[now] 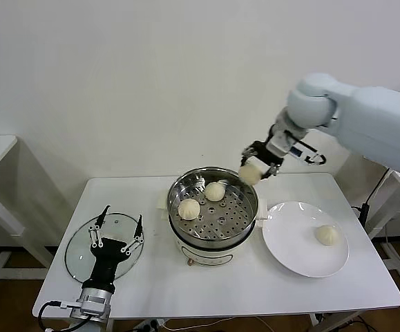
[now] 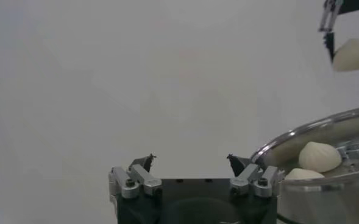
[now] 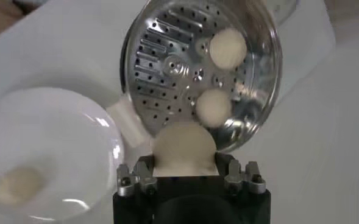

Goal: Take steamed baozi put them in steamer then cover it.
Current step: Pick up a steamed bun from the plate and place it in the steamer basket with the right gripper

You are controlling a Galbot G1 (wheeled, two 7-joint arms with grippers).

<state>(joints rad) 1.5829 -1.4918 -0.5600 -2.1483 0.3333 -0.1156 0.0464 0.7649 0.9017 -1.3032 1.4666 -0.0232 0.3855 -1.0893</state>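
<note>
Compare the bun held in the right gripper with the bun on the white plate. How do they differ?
The held bun hangs in the air, gripped by the right gripper above the back right rim of the steamer; the plate bun lies untouched on the plate. The held bun is at the pot, the plate bun apart from it. Both are round and cream-white.

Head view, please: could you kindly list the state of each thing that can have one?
Shiny stainless-steel steamer pot: uncovered, two cream-white buns on its perforated tray.
Third cream-white bun: held above the pot's far right rim.
Fourth bun: lying on the flat white plate.
Round glass lid: flat on the table.
Right claw: shut on the third bun.
Left claw: open, empty, over the lid.
</note>
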